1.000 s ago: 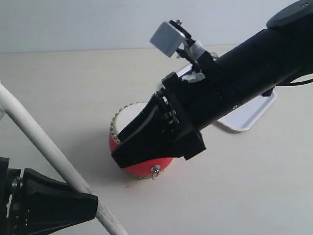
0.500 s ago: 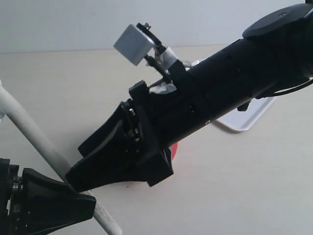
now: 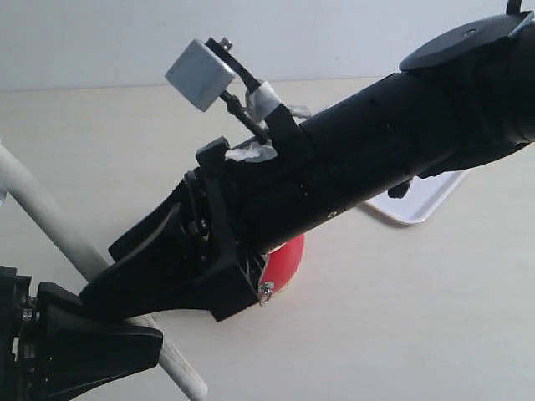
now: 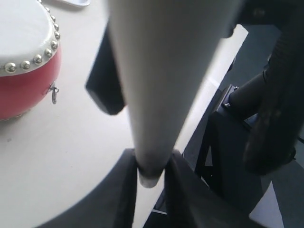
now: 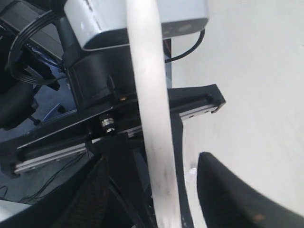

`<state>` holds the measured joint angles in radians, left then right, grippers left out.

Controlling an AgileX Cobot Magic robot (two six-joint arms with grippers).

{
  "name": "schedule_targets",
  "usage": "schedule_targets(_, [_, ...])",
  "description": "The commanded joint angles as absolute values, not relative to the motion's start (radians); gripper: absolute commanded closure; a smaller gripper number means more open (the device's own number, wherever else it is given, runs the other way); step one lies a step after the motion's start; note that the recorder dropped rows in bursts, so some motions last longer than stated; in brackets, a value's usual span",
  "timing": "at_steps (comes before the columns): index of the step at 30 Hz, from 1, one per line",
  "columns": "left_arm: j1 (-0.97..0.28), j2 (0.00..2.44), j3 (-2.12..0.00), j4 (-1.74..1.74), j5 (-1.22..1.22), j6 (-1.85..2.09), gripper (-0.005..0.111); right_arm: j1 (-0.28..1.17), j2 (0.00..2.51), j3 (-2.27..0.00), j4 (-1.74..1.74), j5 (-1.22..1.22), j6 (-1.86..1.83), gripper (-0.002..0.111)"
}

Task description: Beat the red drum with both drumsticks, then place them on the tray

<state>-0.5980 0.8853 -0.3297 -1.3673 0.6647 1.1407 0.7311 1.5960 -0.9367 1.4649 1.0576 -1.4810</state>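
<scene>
A pale beige tabletop [image 3: 418,326] meets a plain, evenly lit whitish wall [image 3: 100,42] behind it.

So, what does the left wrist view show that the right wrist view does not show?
Only the left wrist view: the red drum, a corner of the tray, and the left gripper shut on the end of a drumstick.
Only the right wrist view: a grey camera box.
Both: the whitish drumstick running through the middle, the right gripper's open jaws, one on each side of the stick, the pale table, and dark arm parts.
</scene>
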Motion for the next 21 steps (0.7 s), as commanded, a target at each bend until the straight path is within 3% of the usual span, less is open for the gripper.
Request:
schedule_targets(1, [-0.596, 0.885, -0.326, -1.371, 0.654, 1.152, 0.107, 0.733, 1.588, -0.939, 1.486, 1.041, -1.49, 0.056])
schedule_targets(21, [-0.596, 0.885, -0.326, -1.373, 0.65, 1.171, 0.107, 0.767, 1.628, -0.939, 1.481, 1.056, -1.49, 0.056])
